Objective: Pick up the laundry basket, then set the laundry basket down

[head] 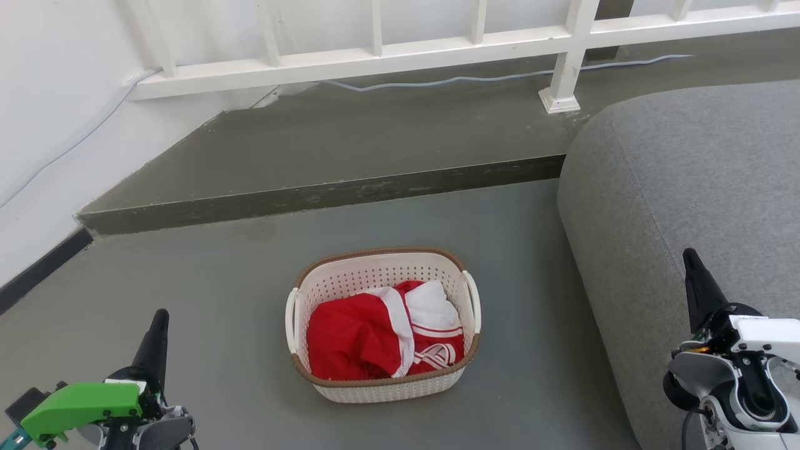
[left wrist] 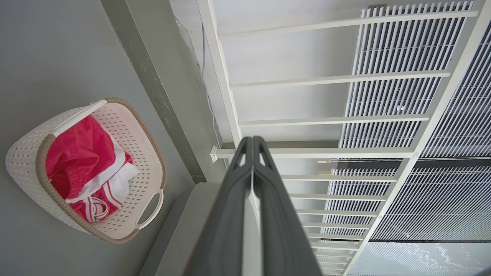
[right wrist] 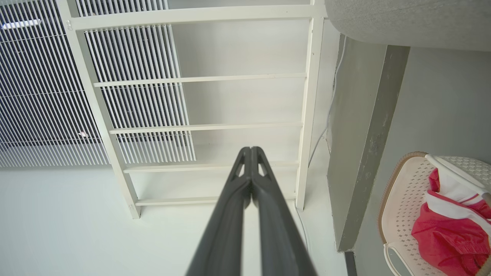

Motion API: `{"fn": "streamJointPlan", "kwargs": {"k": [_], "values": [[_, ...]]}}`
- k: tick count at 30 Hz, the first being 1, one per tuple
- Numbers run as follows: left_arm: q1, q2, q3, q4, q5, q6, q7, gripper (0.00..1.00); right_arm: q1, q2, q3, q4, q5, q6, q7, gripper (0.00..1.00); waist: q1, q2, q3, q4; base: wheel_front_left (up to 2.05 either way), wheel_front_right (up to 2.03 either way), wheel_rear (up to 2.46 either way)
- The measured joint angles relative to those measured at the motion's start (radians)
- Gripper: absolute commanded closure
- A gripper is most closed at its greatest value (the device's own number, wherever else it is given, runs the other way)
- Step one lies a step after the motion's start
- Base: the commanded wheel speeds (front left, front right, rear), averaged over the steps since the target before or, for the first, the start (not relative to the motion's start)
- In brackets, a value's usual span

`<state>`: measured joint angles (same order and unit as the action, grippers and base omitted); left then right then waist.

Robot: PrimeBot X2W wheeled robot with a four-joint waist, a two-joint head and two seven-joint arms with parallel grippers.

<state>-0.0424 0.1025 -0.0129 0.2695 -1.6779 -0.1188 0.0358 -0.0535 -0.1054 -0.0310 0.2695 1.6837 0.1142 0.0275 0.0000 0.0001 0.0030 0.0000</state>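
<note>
pointing up the head view with fingers pressed together and holding nothing, the left gripper point(head: 161, 319) and right gripper point(head: 690, 259) flank the laundry basket point(head: 381, 390). it sits on the grey floor point(head: 219, 281) between them, near a grey sofa point(head: 687, 187), with red-and-white clothing point(head: 375, 337) inside. the wrist views take in louvred panels point(left wrist: 383, 107) behind a white railing point(left wrist: 219, 69).

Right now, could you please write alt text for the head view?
A cream laundry basket holding red-and-white clothing sits on the grey floor, beside a grey cushioned seat. The left claw and right claw hover low, apart from it.
</note>
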Motion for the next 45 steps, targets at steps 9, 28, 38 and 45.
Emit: {"fn": "streamJointPlan", "kwargs": {"k": [9,28,38,45], "values": [[0.000,0.000,0.001,0.003,0.000,0.000,0.000,1.00,0.000,0.000,-0.001,0.002,0.000,0.000,0.001,1.00,0.0000,0.0000,0.000,0.000,0.00,0.00,0.00],[-0.001,-0.002,0.003,0.006,0.000,0.000,0.003,1.00,-0.001,0.001,-0.003,0.005,0.000,0.000,0.001,1.00,0.0000,0.0000,0.000,0.000,0.00,0.00,0.00],[-0.001,-0.003,0.004,0.007,0.000,0.000,0.003,1.00,-0.001,0.002,-0.005,0.006,0.000,0.000,0.001,1.00,0.0000,0.0000,0.000,0.000,0.00,0.00,0.00],[-0.002,-0.004,0.005,0.008,0.000,-0.001,0.004,1.00,-0.001,0.003,-0.006,0.007,0.000,0.000,0.001,1.00,0.0000,0.0000,0.000,0.000,0.00,0.00,0.00]]}}
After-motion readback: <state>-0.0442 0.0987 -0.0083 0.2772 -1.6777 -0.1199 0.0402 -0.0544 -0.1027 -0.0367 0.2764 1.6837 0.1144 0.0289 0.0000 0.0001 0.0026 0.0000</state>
